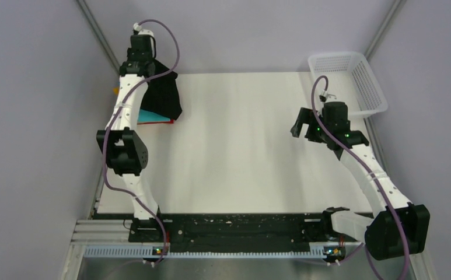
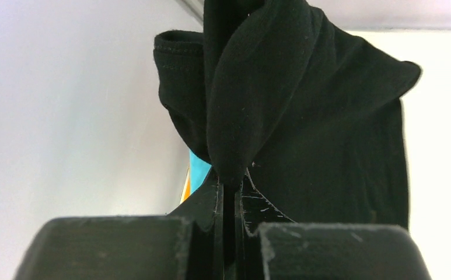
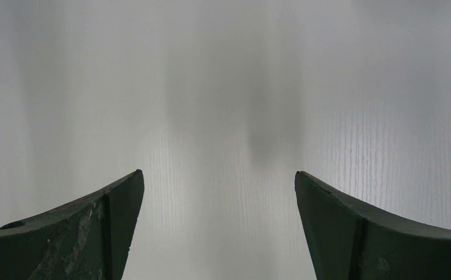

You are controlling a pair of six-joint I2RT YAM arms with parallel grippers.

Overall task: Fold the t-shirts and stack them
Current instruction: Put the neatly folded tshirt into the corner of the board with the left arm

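- The white table [image 1: 240,151] fills the floor of the booth. Grey walls stand close along its left, far and right sides, and the widest stretch of bare top lies between the two arms.
- The left arm reaches along the left edge to the far-left corner. The right arm leans in from the near right and stops over the right half of the table.
- The black t-shirt [image 1: 165,93] hangs bunched in that far-left corner, with its lower edge draped over the folded pile. In the left wrist view one stitched hem [image 2: 179,44] curls at the upper left of the bundle.
- A white mesh basket [image 1: 370,87] sits at the far-right corner, close to the right wall and well apart from the shirts.
- The folded pile lies under the black cloth, just beside the left edge. A teal shirt [image 1: 151,116] is on top, a thin red edge [image 1: 163,122] shows beneath it, and the left wrist view shows an orange-yellow sliver [image 2: 185,191].
- The left gripper [image 2: 227,195] is pinched tight on a fold of the black t-shirt.
- The right gripper [image 3: 218,181] stands wide with nothing between its fingers, hovering over bare tabletop, near the basket but not touching it.
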